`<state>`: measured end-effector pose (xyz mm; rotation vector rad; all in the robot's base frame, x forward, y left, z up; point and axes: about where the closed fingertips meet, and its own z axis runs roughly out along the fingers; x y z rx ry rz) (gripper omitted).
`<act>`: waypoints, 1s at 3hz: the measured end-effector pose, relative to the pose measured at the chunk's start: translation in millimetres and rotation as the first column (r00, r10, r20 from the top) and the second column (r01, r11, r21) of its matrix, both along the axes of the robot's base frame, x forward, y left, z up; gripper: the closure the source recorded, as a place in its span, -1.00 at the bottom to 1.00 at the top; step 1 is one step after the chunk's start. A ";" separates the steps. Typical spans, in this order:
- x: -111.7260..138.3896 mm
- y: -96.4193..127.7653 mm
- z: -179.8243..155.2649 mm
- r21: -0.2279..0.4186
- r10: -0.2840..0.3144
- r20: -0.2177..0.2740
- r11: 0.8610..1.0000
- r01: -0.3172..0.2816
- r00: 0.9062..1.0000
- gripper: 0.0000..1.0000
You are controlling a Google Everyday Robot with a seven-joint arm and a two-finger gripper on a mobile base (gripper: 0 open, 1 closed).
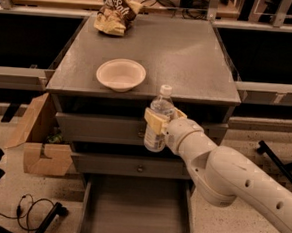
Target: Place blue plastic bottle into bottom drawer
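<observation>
— How many of each?

— One blue plastic bottle [155, 140]. One bowl [121, 74] and one snack bag [114, 15] on the table [190, 56]. Three drawers: two upper drawers [105, 128] shut and the bottom drawer [134, 213] pulled out. One cardboard box [41, 149].

— The bottle?

— Clear, with a white cap and a pale label. It is upright in the air before the top drawer front, above the bottom drawer.

— The tool?

— The tool [162, 118] is at the table's front edge, fingers clamped round the bottle's middle.
</observation>
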<state>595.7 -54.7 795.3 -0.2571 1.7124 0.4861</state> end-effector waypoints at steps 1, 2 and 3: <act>24.9 -52.3 -12.7 -0.047 0.023 -0.008 0.999 -0.023 1.000 1.00; 32.8 -79.9 -22.8 -0.048 0.042 -0.027 0.998 -0.043 0.999 1.00; 24.1 -72.2 -26.6 -0.031 0.116 -0.027 0.993 -0.117 0.993 1.00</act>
